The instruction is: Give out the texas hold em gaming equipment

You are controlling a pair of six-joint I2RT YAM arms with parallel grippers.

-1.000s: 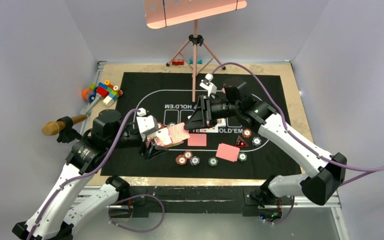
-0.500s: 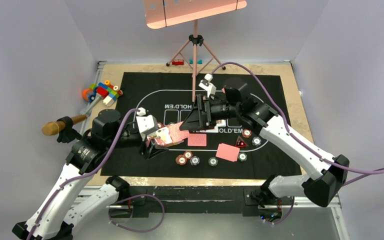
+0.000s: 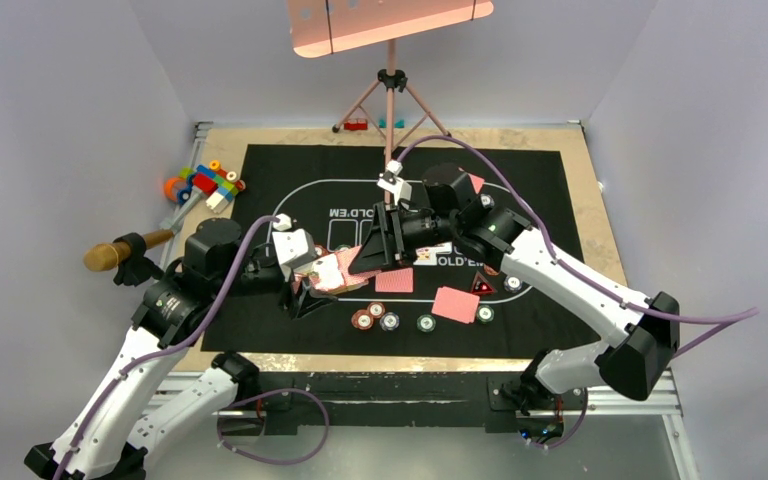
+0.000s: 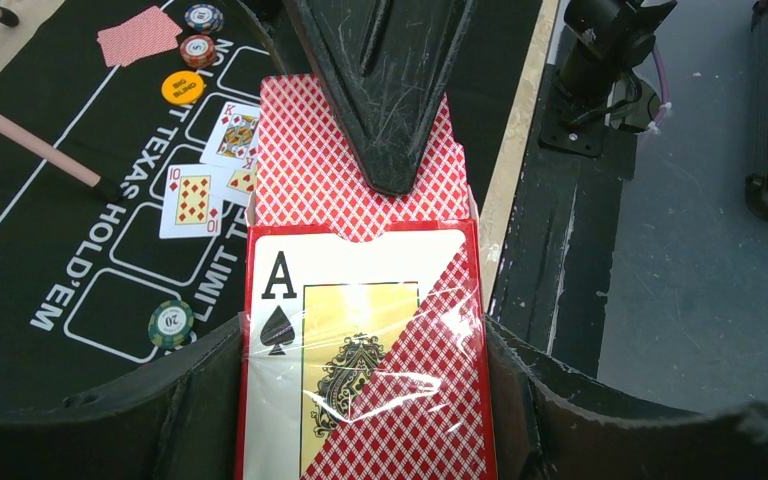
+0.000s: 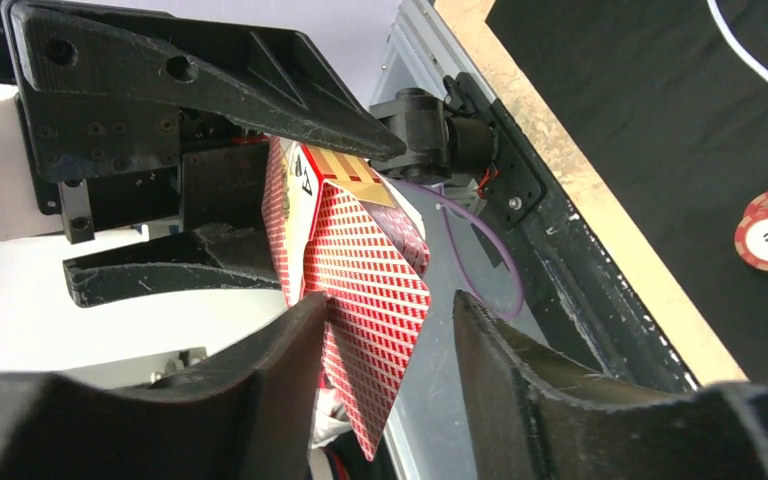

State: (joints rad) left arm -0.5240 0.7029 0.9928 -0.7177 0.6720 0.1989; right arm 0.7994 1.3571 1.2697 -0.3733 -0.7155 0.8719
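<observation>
i'd call this partway through. on the mat (image 3: 260,170) a few cards already lie face up in the printed boxes, a king (image 4: 230,135) and a ten of diamonds (image 4: 190,200) among them. two red-backed cards (image 3: 456,304) lie face down nearer to me. chips (image 3: 390,321) sit in a loose row along the near side of the print. the triangle (image 3: 481,286) is just beside the right-hand face-down card, and the orange button (image 4: 182,88) is near the face-up ones. more dealing is left, i'd judge, since a stack of cards has not left its box.

the only container is the card box (image 4: 360,360). my left claw (image 3: 308,288) is clamped on its sides, holding it over the near left part of the mat. the deck (image 4: 310,170) pokes out of the open top. my right claw (image 5: 390,330) straddles those poking-out cards with its jaws apart and a gap showing on one side, so nothing is pinched yet.
</observation>
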